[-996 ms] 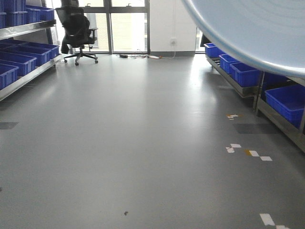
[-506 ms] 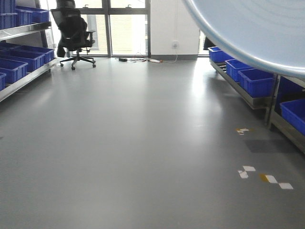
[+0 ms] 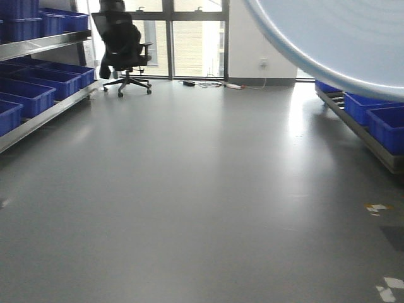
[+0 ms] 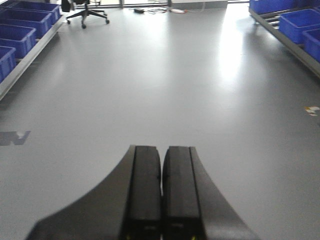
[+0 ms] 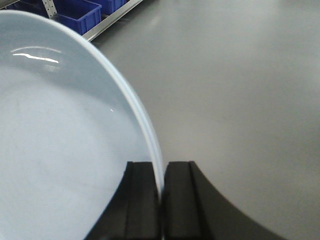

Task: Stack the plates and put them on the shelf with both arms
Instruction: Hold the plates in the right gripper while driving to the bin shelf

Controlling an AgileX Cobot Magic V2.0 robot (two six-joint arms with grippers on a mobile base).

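Observation:
A pale bluish-white plate [image 5: 60,150] fills the left of the right wrist view, held on edge above the grey floor. My right gripper [image 5: 161,172] is shut on its rim, one finger on each face. The same plate [image 3: 341,38] covers the top right corner of the front view. One plate, not a stack, is held. My left gripper [image 4: 161,160] is shut on nothing and hangs over bare floor. A grey steel shelf [image 3: 38,120] with blue crates runs along the left wall, and another shelf [image 3: 363,136] along the right.
A black office chair [image 3: 126,47] stands at the far end by the windows. Cables and a power strip [image 3: 218,83] lie on the floor near the wall. Bits of tape [image 3: 377,207] mark the floor at the right. Blue crates [image 3: 25,95] line the left rack.
The front view has swung: the chair and left shelf shifted right in the frame, and the right shelf slid toward the right edge. The plate stays in the top right corner.

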